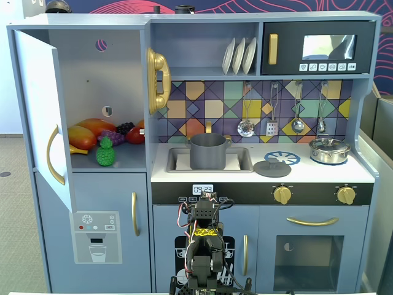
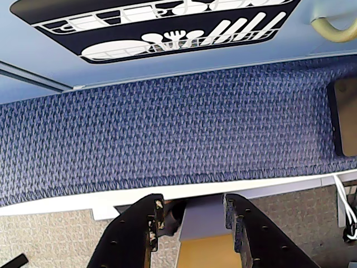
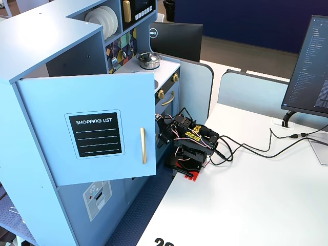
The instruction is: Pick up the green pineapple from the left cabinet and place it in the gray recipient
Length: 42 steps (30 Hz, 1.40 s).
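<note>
The green pineapple (image 1: pixel 105 152) stands upright at the front of the shelf in the left cabinet (image 1: pixel 80 74), whose door (image 1: pixel 38 110) is swung open. The gray recipient (image 1: pixel 207 150) sits in the sink, to the right of the cabinet. My arm (image 1: pixel 205 243) is folded low in front of the kitchen, well below both. In the wrist view my gripper (image 2: pixel 193 205) is open with nothing between its fingers, above the white table edge and blue carpet (image 2: pixel 167 134). In the side fixed view the open door (image 3: pixel 87 128) hides the pineapple, and the arm (image 3: pixel 189 143) sits beside it.
An orange-yellow mango (image 1: pixel 83 136), purple grapes (image 1: pixel 113 135) and a red fruit (image 1: pixel 135 134) lie behind the pineapple. A gold phone (image 1: pixel 158 80) hangs on the cabinet's right wall. A gray lid (image 1: pixel 272 168) and a silver lidded pot (image 1: pixel 329 149) stand on the counter.
</note>
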Tool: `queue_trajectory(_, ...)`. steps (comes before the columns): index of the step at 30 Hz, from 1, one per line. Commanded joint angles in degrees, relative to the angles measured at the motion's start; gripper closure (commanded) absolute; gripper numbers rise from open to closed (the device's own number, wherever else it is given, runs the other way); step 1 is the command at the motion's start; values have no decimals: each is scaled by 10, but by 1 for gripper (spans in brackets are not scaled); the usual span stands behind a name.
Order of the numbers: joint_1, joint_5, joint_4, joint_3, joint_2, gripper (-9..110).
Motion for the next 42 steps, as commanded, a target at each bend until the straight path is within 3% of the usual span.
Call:
queue_trajectory(1,20,19,92,11,-3,101)
queue_trajectory(11,10,-5,92,11,-3,101)
queue_trajectory(14,-41,-26,73,3,-3,101)
queue_trajectory(17,-153,18,38,-53,-13,101)
queue_trajectory(20,-299,116,-58,-154,-27,101)
queue_trajectory(25,-435,70,-247,-250,-36,102)
queue_trajectory(31,-483,-1,-471,-274,-67,100)
queue_trajectory(42,-517,-33,-660,-286,-158,70)
